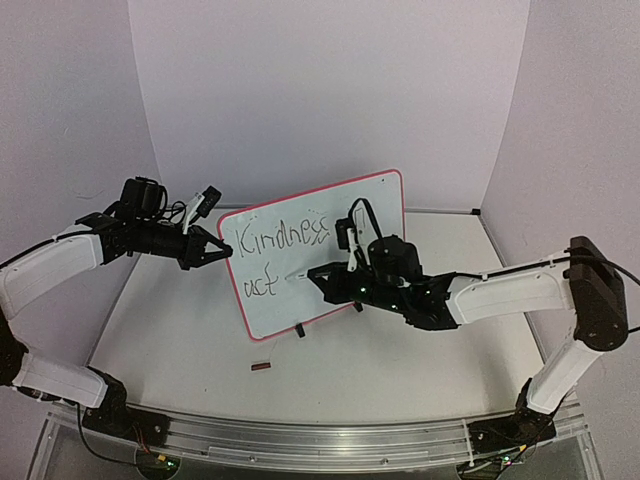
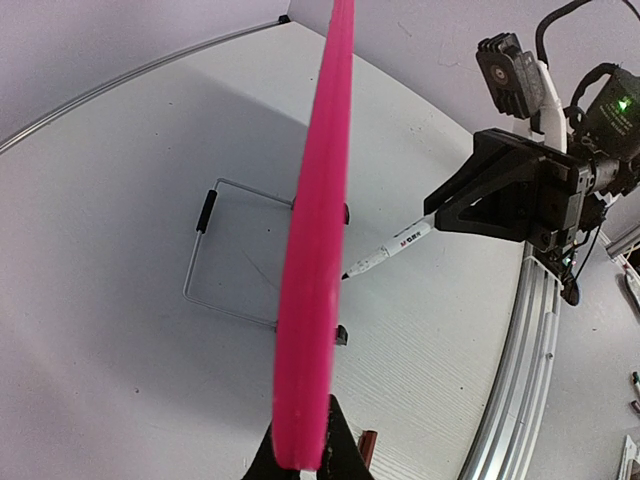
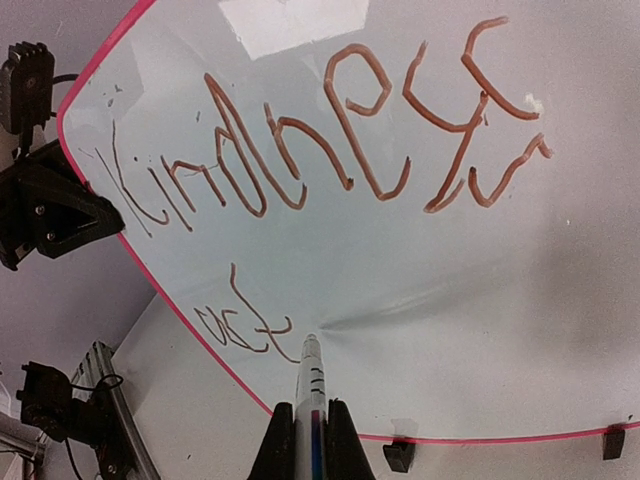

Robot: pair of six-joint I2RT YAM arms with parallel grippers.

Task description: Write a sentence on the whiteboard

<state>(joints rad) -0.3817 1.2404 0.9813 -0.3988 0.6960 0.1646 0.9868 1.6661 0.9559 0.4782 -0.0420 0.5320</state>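
From above we see the glossy white, red-rimmed whiteboard [image 1: 278, 308] standing centrally, left tool [image 1: 222, 250] clamping its left edge. Left wrist: its rim edge-on, writing hidden. Right wrist: right tool [image 3: 310, 412] pinches a white marker [image 3: 312, 378], tip at the handwritten sentence's [image 3: 300, 182] lower line.

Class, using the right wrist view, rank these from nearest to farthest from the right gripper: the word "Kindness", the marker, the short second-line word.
1. The marker, held between the right gripper fingers, bottom centre.
2. The second-line word, just left of the marker's tip.
3. "Kindness", higher up across the whiteboard.
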